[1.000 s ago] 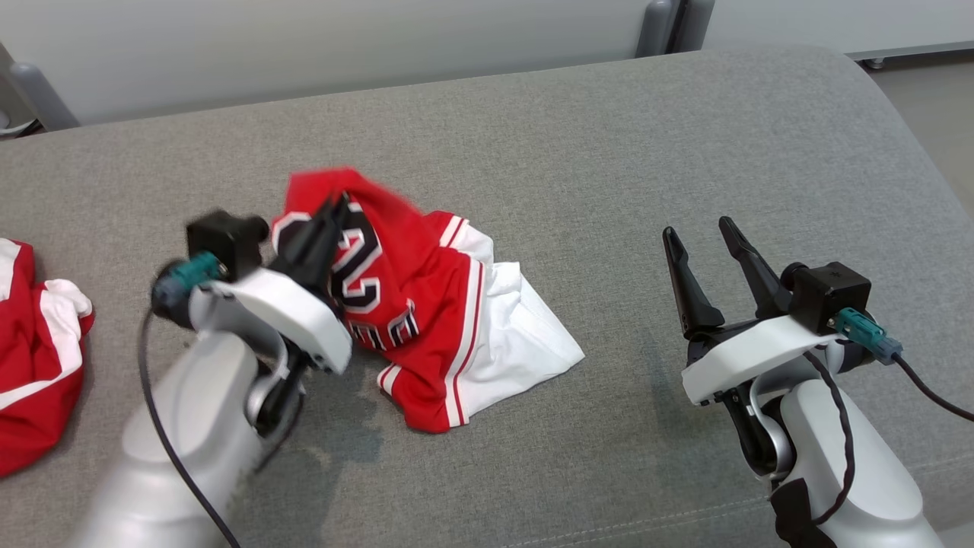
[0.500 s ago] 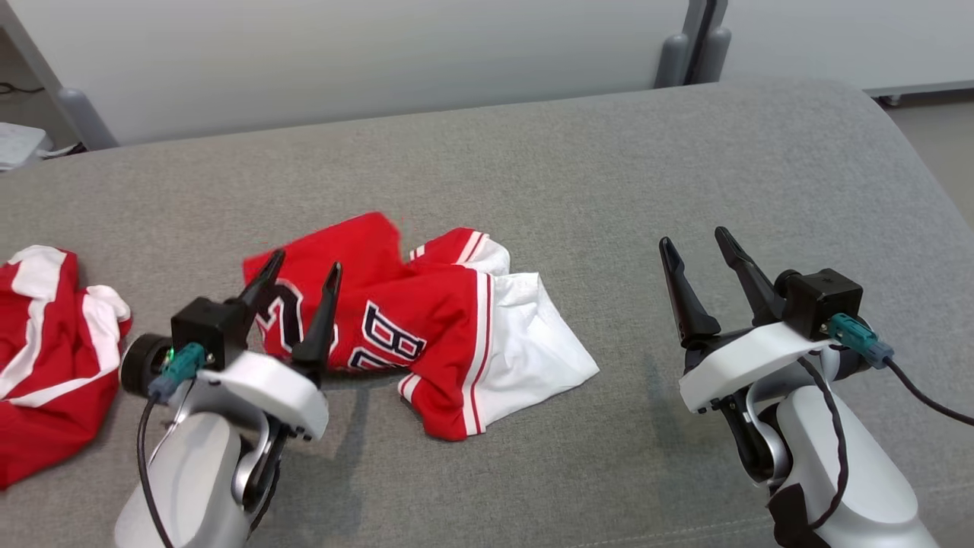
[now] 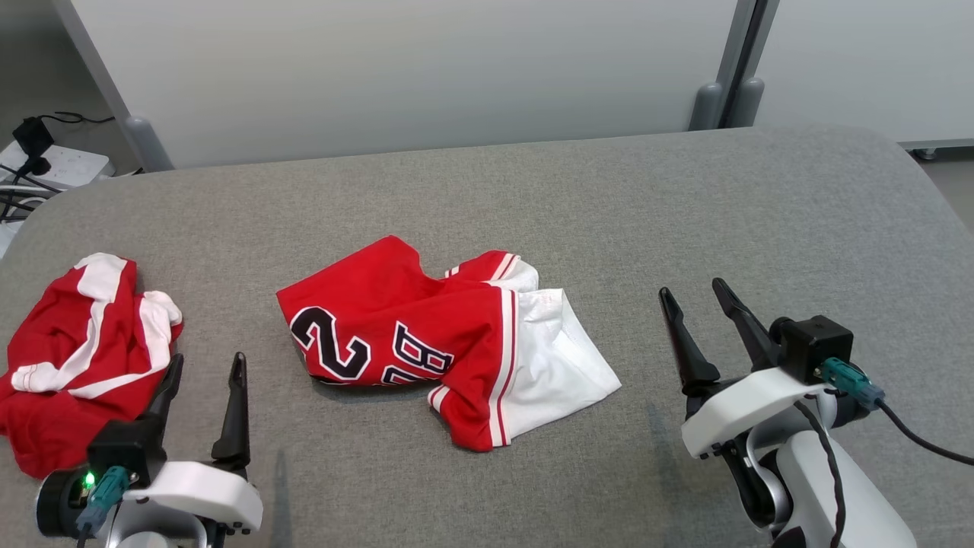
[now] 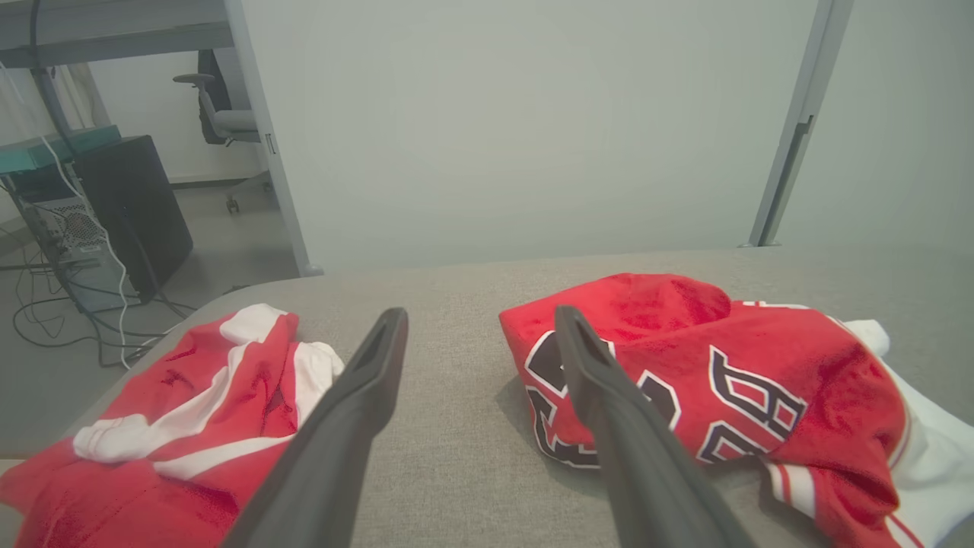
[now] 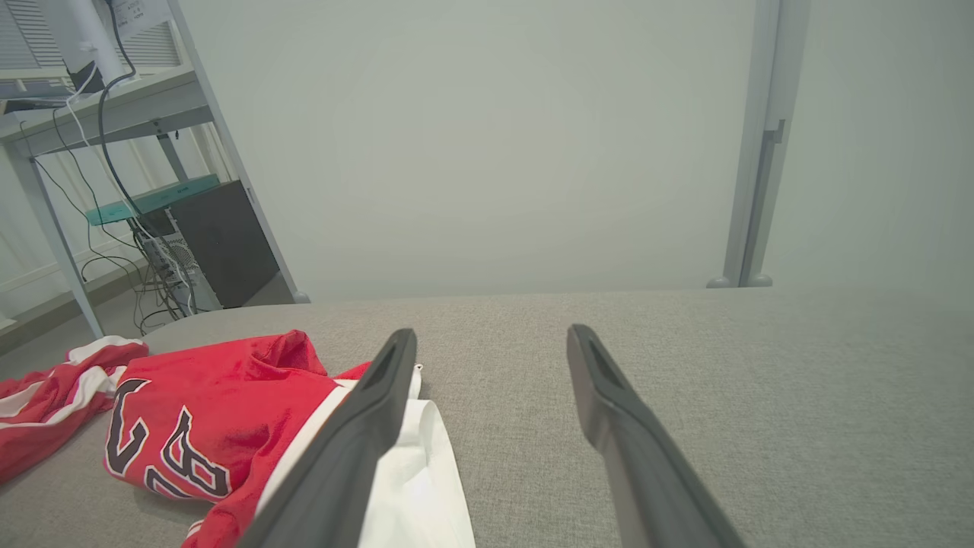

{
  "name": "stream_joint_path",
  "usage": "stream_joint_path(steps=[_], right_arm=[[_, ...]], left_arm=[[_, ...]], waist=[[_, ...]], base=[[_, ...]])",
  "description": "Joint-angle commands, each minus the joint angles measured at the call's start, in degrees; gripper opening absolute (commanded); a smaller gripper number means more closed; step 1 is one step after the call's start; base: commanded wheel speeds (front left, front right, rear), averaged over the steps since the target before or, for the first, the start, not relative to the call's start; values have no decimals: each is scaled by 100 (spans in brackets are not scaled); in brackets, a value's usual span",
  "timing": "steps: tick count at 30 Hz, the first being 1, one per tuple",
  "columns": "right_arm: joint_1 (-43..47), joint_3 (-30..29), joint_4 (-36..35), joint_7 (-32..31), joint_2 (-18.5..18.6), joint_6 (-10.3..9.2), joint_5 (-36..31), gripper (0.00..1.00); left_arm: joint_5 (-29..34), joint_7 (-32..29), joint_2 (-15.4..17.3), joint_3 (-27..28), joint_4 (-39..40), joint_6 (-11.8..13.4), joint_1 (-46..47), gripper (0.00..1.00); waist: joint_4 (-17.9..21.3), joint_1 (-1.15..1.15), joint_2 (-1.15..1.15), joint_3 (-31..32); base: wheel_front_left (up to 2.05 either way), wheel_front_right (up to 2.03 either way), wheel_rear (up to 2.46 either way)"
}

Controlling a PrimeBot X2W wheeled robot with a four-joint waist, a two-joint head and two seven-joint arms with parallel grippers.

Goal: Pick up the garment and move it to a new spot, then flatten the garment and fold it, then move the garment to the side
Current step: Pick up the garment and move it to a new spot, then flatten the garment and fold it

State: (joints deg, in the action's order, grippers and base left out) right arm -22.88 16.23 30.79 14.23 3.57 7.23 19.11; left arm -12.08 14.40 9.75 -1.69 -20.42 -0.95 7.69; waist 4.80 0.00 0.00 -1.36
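The garment (image 3: pixel 426 335) is a red and white jersey with black numbers, lying crumpled in the middle of the grey cushioned surface (image 3: pixel 578 198). It also appears in the left wrist view (image 4: pixel 708 373) and the right wrist view (image 5: pixel 228 426). My left gripper (image 3: pixel 207 365) stands open at the lower left, apart from the garment, with nothing between its fingers. My right gripper (image 3: pixel 691 295) is open at the lower right, clear of the cloth's white edge.
A second red and white garment (image 3: pixel 76 358) lies bunched at the left edge of the surface, just beside my left gripper. A pale partition wall (image 3: pixel 426 68) runs along the far side. Cables and a power strip (image 3: pixel 46 164) sit on the floor at far left.
My left gripper let go of the garment, opened, and drew back toward the lower left. The jersey dropped and now lies flatter. The head camera tilted up, shifting the whole picture.
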Motion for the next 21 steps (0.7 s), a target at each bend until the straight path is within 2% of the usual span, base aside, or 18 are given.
stream_joint_path(steps=[1,11,21], right_arm=[[20,48,-143,77,-29,25,-20,100],[430,10,-58,77,-10,25,-26,100],[548,46,579,77,-18,25,58,100]], left_arm=[[108,60,40,354,257,9,36,100],[448,60,-415,1052,826,-171,-568,100],[547,60,-620,1064,969,-451,-550,100]], waist=[[-34,0,0,24],[-251,0,0,97],[-711,0,0,-123]], base=[[0,0,0],[0,0,0],[0,0,0]])
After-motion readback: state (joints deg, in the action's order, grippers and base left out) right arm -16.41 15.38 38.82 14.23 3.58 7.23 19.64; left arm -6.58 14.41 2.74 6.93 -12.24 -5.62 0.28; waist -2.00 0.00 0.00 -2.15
